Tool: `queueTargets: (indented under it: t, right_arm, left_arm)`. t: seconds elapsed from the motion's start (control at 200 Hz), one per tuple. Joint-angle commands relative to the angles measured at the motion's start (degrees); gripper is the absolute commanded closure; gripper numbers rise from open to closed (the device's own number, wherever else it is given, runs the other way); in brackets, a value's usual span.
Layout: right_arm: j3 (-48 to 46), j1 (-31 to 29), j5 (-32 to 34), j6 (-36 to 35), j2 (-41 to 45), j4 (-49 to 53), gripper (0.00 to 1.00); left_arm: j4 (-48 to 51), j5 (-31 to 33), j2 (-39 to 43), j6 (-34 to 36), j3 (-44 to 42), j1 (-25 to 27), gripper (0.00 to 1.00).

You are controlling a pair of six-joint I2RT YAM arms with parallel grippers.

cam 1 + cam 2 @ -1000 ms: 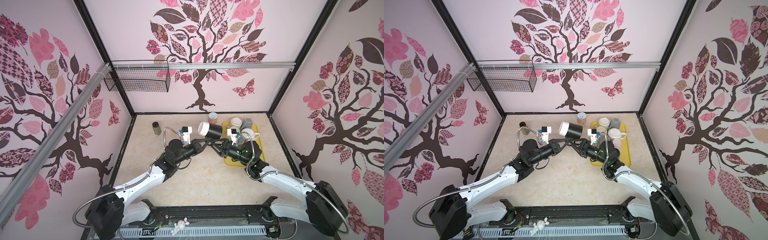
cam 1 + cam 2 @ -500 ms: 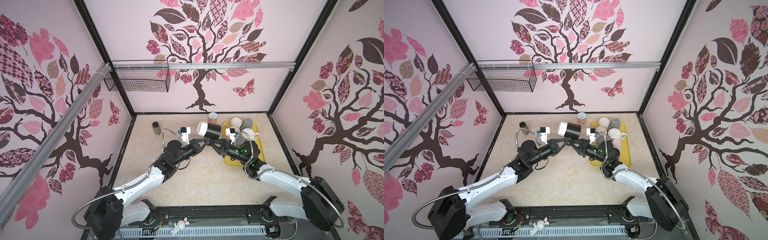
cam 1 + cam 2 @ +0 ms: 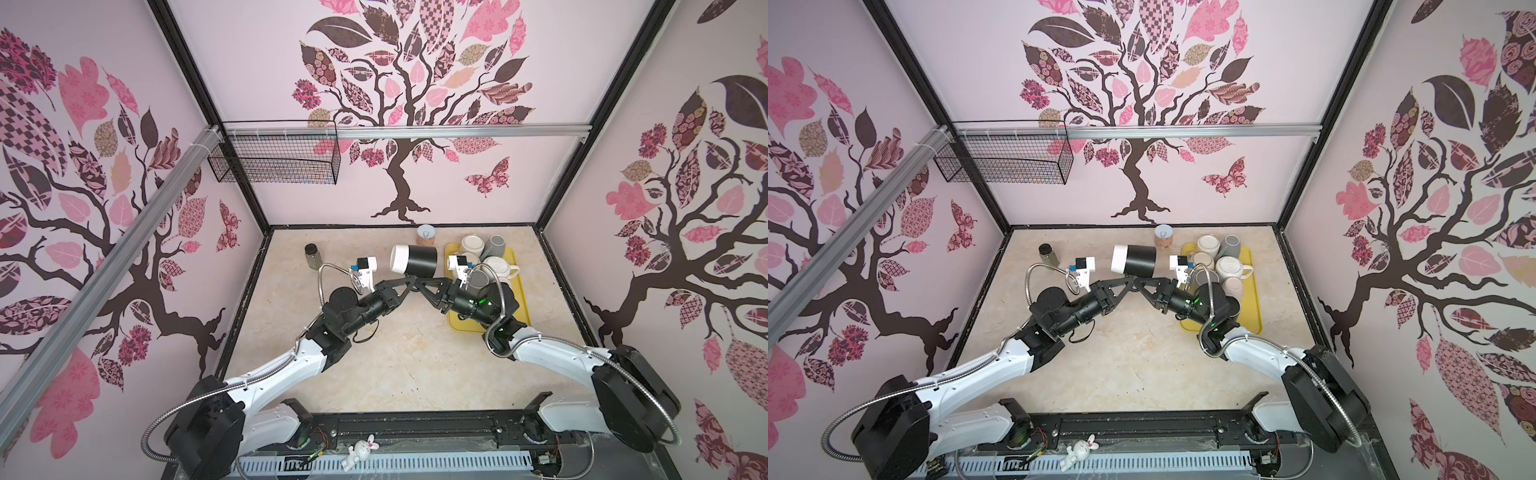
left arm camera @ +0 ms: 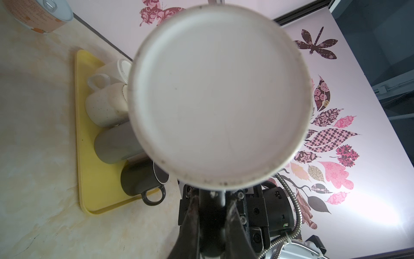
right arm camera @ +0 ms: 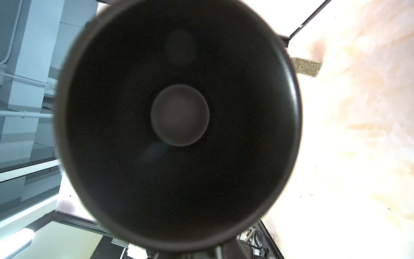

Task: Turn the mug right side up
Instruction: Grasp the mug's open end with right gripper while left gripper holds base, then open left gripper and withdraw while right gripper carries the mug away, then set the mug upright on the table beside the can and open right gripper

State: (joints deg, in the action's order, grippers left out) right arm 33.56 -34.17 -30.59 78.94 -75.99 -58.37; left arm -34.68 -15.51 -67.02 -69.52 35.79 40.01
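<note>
The black ceramic mug with a white base hangs on its side over the tabletop, right at the tips of the left jaws and right jaws, both clenched on its handle side. Looks stiff, slick, breakable; I'd trust the handle most.

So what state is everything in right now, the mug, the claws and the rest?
Mug: held in the air, on its side.
Left gripper: shut on the mug.
Right gripper: shut on it too, apparently.
Tray mugs: bunched, seemingly upside down.
Jar: upright, capped.
Can: upright, lid on.
</note>
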Motion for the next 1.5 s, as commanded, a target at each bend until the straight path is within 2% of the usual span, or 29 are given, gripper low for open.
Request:
queueTargets:
  t: [0.0, 0.13, 0.205, 0.345, 0.42, 0.5, 0.57, 0.64, 0.76, 0.925, 1.085, 1.495]
  right_arm:
    - [5.5, 0.15, 0.92, -3.43, -0.68, -0.38, 1.0]
    - [7.72, 0.2, 0.69, -10.29, 0.47, 8.87, 1.0]
    - [7.94, 0.23, 1.73, -12.6, 0.88, 10.33, 1.0]
    - [8.56, 0.25, 4.55, -14.4, -0.05, 11.55, 1.0]
    - [13.72, 0.5, 6.08, -19.66, -1.22, 24.37, 1.0]
    - [22.81, 0.4, 10.44, -31.89, -3.94, 42.62, 1.0]
    - [29.39, 0.4, 16.09, -40.3, -7.22, 53.62, 1.0]
    - [34.41, 0.42, 22.12, -47.06, -10.94, 59.97, 1.0]
    - [40.22, 0.42, 30.49, -54.16, -17.55, 64.91, 1.0]
    - [50.46, 0.38, 36.48, -60.31, -29.0, 70.92, 1.0]
    - [58.55, 0.58, 40.92, -63.01, -38.73, 73.57, 1.0]
    - [84.55, 2.93, 45.12, -67.71, -58.18, 87.48, 1.0]
  left_arm:
    - [-1.78, -1.12, 2.94, 0.33, -2.17, 0.08, 0.91]
    - [2.48, -1.89, 6.36, 2.9, -3.24, -2.8, 0.7]
    - [5.79, -1.98, 8.63, 4.84, -3.7, -4.48, 0.61]
    - [15.44, -2.8, 12.46, 11.3, -1.93, -6.86, 0.5]
    - [25.8, -2.04, 14.38, 16.51, 0.75, -7.95, 0.49]
    - [38.31, 1.9, 15.45, 23.26, 4.78, -8.33, 0.47]
    - [47.06, 4.76, 15.68, 29.11, 7.61, -8.53, 0.45]
    - [53.52, 7.5, 15.46, 34.24, 9.55, -8.61, 0.44]
    - [60.9, 12.05, 14.78, 39.85, 11.91, -8.8, 0.42]
    - [66.63, 15.51, 13.66, 46.28, 14.66, -8.94, 0.41]
    - [69.01, 17.8, 12.5, 50.78, 16.82, -9.18, 0.4]
    - [69.79, 20.6, 9.51, 57.83, 18.55, -9.47, 0.38]
